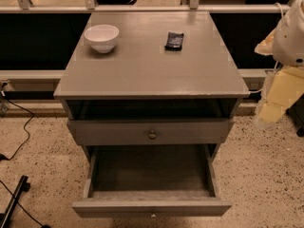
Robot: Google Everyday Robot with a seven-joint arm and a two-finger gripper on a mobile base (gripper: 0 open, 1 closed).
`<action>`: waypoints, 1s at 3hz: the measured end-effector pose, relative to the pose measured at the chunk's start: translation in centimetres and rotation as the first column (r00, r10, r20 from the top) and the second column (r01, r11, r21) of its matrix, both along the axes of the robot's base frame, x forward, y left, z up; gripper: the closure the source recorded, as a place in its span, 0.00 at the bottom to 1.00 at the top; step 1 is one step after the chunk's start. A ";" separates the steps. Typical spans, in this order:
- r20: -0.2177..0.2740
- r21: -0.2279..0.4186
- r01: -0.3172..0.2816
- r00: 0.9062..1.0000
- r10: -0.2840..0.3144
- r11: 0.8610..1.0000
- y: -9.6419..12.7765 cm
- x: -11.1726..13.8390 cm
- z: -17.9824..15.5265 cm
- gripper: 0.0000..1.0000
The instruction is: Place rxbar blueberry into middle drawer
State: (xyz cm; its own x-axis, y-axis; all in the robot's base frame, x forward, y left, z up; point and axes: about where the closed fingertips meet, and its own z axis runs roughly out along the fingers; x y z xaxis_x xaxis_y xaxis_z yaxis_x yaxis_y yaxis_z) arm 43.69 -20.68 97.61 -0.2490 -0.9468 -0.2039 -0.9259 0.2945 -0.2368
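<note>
The rxbar blueberry (174, 40), a small dark flat bar, lies on the grey cabinet top (152, 70), right of centre towards the back. The middle drawer (151, 171) is the lower of the two visible drawers. It is pulled out, and its plain grey inside holds nothing. My arm comes in at the right edge, white above and pale yellow below. The gripper (271, 109) hangs beside the cabinet's right side, above the level of the top, well away from the bar and the drawer. It holds nothing that I can see.
A white bowl (101, 37) stands at the back left of the cabinet top. The drawer above, with a round metal knob (152, 135), is shut. Black cables and a dark stand (14, 198) lie on the speckled floor at the left. A railing runs behind the cabinet.
</note>
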 end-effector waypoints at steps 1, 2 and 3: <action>0.000 0.000 0.000 1.000 0.000 1.000 0.0 0.0 0.0 0.00; 0.039 0.030 -0.010 0.999 0.009 1.000 0.5 1.5 0.2 0.00; 0.159 0.084 -0.083 0.985 0.068 0.993 1.9 7.5 1.2 0.00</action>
State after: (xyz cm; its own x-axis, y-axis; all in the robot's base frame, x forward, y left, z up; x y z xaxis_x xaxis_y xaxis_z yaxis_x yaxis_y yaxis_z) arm 51.18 -18.74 98.79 -0.1361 -0.9377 -0.3196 -0.9003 0.2517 -0.3551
